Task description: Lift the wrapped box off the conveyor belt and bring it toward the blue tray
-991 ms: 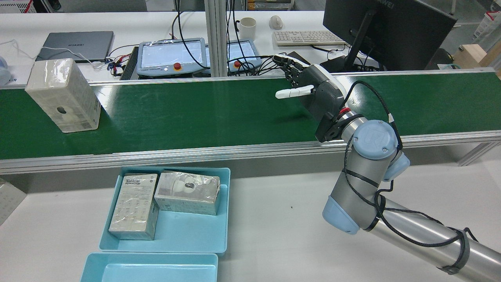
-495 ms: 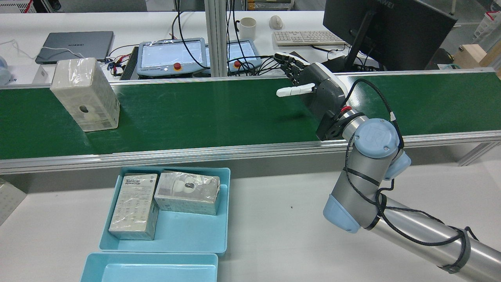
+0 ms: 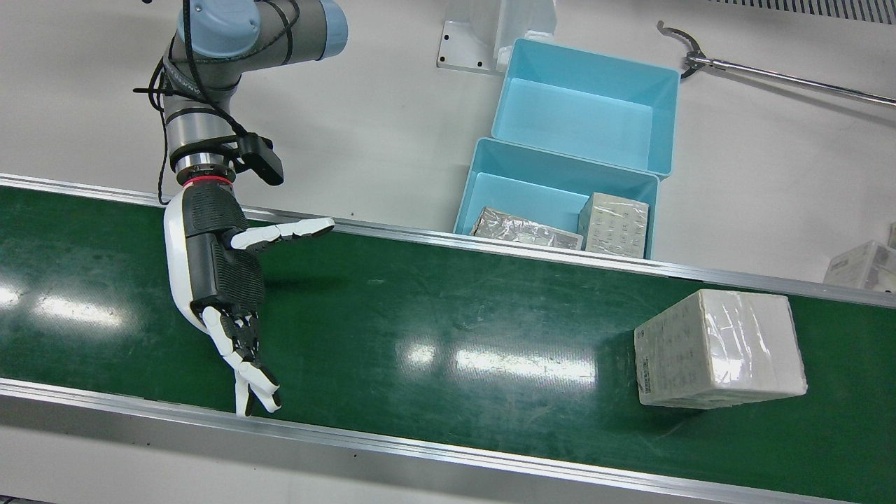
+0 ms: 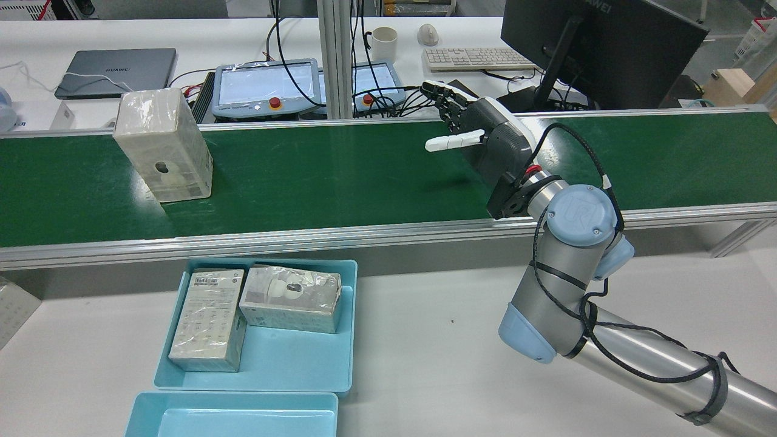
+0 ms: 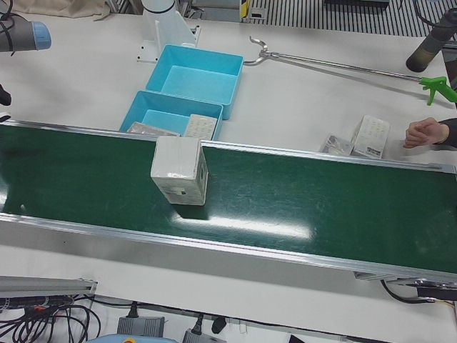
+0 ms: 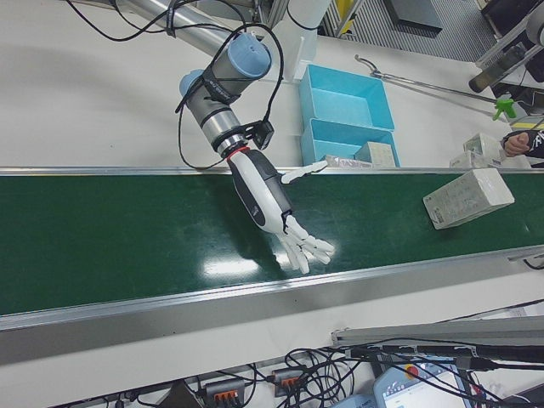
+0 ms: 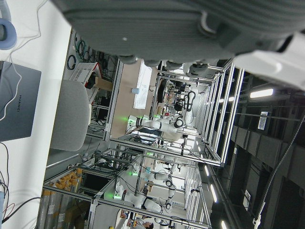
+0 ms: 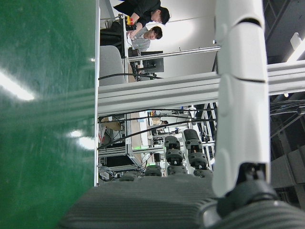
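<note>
Green belt [image 4: 340, 176] runs the width of the station, and the right hand [image 4: 482, 142] hangs over it with nothing in its hold, fingers [image 3: 245, 357] stretched out toward the far rail and the thumb stuck out sideways. From the operators' side the same hand [image 6: 276, 208] shows its fingers fanned apart above the belt surface. The wrapped box [image 4: 162, 144] stands upright on the belt well apart from that hand, off on the thumb's side, its clear film catching the light and a dark round mark on the face toward the robot. In the front view the wrapped box [image 3: 719, 348] sits between the two rails, nearer the far one.

The blue tray [image 4: 346, 340] rests on the white worktop [image 4: 425, 340] on the robot's side of the belt, between box and hand along the belt's length. Two wrapped packs [image 4: 209, 318] already lie inside, side by side and touching. A second blue tray [image 3: 584, 105] butts against the first, with nothing in it.

The left hand is only a blurred dark shape at the top edge of its own camera; I cannot tell how its fingers stand. A person's hand [image 5: 423, 133] rests at the worktop's edge near some spare packs [image 5: 370, 136].
</note>
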